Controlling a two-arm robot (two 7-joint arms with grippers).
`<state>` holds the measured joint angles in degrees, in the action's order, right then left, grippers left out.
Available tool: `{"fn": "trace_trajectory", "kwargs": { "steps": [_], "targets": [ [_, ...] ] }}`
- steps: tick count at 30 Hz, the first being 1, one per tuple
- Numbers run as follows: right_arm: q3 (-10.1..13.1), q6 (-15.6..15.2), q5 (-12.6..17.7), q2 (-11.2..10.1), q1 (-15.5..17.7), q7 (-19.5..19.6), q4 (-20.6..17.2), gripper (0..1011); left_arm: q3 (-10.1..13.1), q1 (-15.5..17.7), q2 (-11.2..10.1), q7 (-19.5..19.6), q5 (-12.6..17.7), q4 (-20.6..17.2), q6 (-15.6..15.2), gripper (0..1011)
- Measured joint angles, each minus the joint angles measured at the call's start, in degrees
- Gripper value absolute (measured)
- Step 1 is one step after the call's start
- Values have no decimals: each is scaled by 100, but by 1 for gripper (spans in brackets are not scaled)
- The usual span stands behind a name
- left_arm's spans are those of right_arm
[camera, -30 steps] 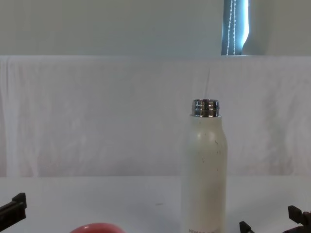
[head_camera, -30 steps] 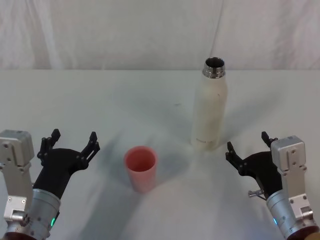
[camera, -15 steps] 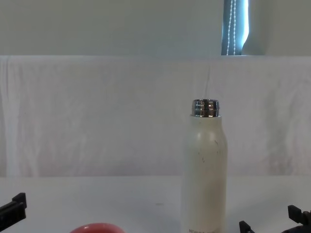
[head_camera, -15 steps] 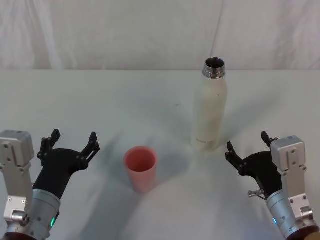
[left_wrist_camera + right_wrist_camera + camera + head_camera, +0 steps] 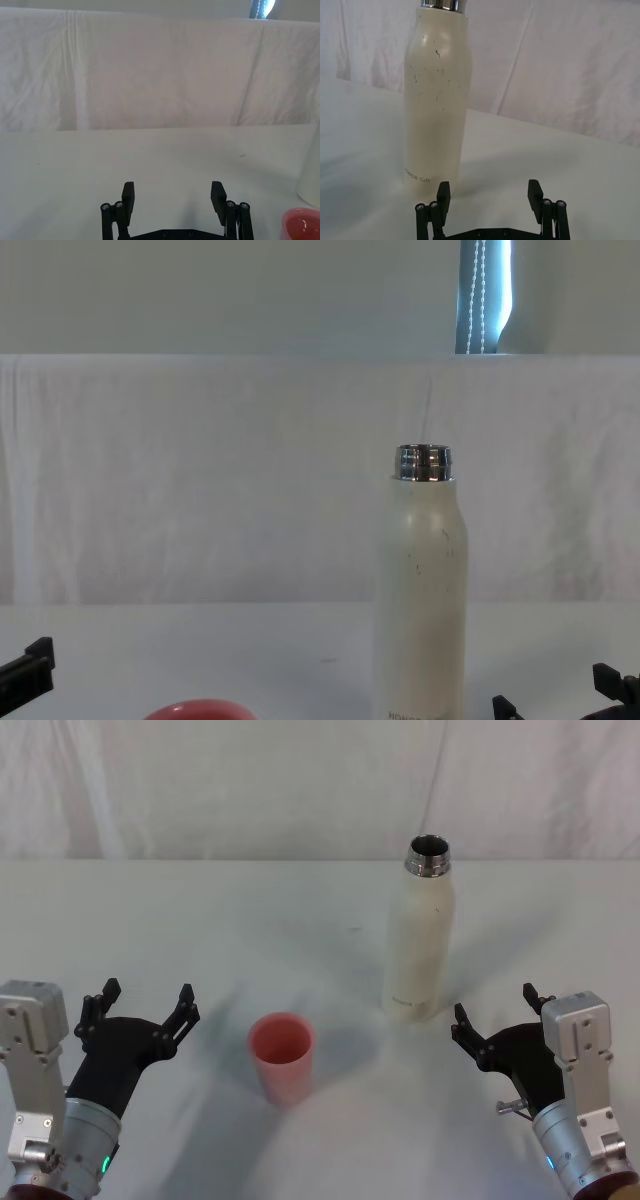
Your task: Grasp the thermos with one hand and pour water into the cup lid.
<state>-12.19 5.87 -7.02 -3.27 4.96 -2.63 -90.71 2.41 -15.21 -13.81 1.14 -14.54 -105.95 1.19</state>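
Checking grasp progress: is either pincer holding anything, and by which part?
Nothing is held. Left pincer and right pincer are both open and empty; the thermos stands untouched.

White-draped table before a pale wall

A creased white cloth (image 5: 200, 520) hangs behind the table (image 5: 200, 920) along its far edge. Above it runs a plain pale wall (image 5: 220, 295), broken near the right by a narrow bright window strip (image 5: 485, 295) with beaded cords.
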Motion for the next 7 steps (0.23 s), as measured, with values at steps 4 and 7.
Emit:
{"fn": "trace_trajectory", "kwargs": {
  "steps": [4,7],
  "targets": [
    [0,0,0,0,0,2,1,1001,0,0,0,0,0,0,0,1001],
    [0,0,0,0,0,3,2,1001,0,0,0,0,0,0,0,1001]
  ]
}}
